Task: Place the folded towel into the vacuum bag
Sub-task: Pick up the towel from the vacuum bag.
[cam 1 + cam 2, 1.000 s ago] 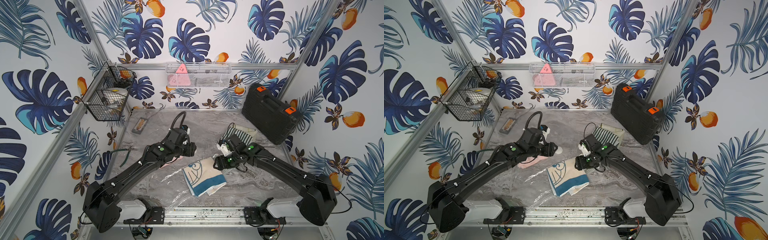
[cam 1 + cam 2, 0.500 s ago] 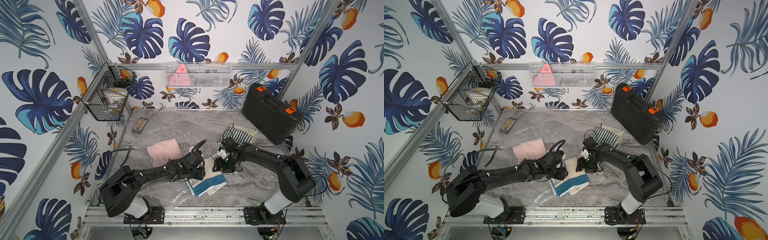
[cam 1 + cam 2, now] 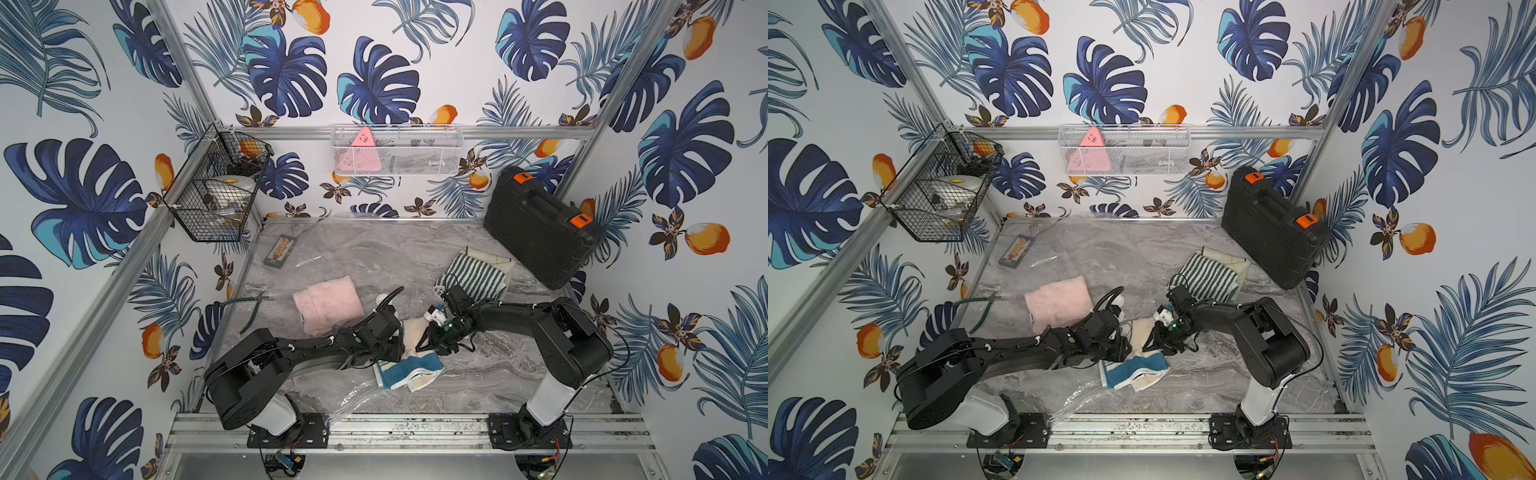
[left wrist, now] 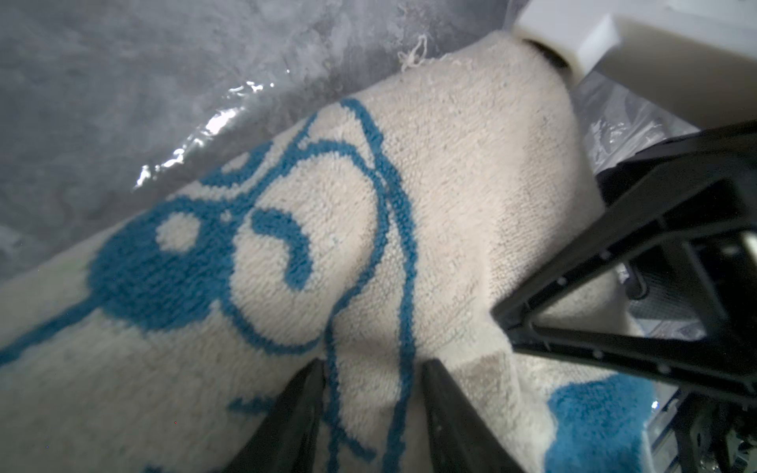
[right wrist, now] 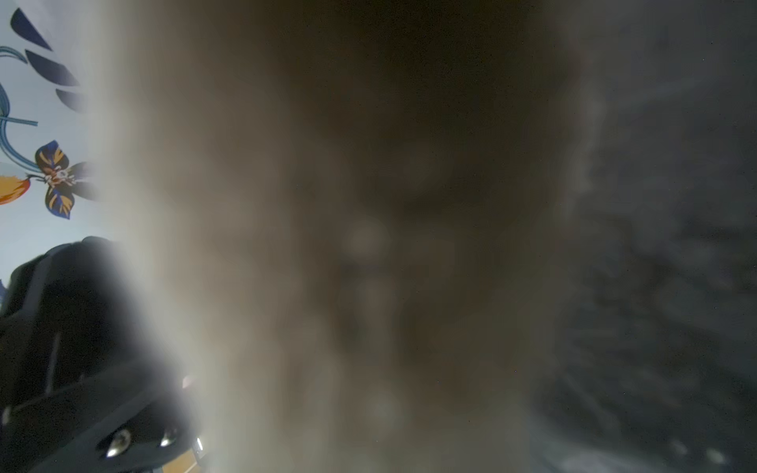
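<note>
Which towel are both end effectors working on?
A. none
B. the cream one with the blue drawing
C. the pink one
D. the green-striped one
B: both top views show the left end effector and right end effector meeting on the cream and blue towel; the pink towel lies apart.

White wallpaper (image 3: 457, 62) printed with blue palm leaves and orange fruit covers all three walls in both top views. Aluminium posts (image 3: 183, 62) rise at the corners, and a rail (image 3: 519, 132) runs along the back wall. The table (image 3: 374, 249) has a grey marbled top. An aluminium frame (image 3: 415, 428) edges its near side. The light is even and soft.
</note>
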Motion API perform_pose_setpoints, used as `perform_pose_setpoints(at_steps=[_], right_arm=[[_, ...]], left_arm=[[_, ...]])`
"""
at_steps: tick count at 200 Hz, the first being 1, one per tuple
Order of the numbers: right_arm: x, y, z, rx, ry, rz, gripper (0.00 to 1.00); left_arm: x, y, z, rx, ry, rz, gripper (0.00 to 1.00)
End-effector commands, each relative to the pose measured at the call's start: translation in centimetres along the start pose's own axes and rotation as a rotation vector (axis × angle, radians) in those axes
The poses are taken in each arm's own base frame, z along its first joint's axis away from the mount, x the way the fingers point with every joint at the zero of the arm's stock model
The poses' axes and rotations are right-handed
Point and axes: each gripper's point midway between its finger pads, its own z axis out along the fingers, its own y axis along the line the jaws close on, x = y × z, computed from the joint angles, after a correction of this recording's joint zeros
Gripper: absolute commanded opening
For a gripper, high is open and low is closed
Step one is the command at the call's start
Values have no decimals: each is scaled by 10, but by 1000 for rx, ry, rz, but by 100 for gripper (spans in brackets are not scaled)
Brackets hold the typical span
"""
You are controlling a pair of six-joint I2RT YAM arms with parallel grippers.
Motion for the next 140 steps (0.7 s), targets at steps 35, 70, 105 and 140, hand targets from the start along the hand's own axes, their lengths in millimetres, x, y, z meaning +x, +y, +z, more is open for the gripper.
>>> perform_pose_setpoints(at_steps=[35,70,105,140], right_arm=[[-17,-21,-66,413,-160,-91,9],[-25,-26,-117,717,-278,-192,8],[-32,-23,-125,934,-346,-284,7],[-26,3,-118,984,-377,-382,7]], left_arm=[[-24,-44,-40,105,1,63,49],[-33,-68,-24,219,-20,45,49],[-41,-67,11,275,-47,-6,46],[-32,-56,41,285,-26,-73,39]])
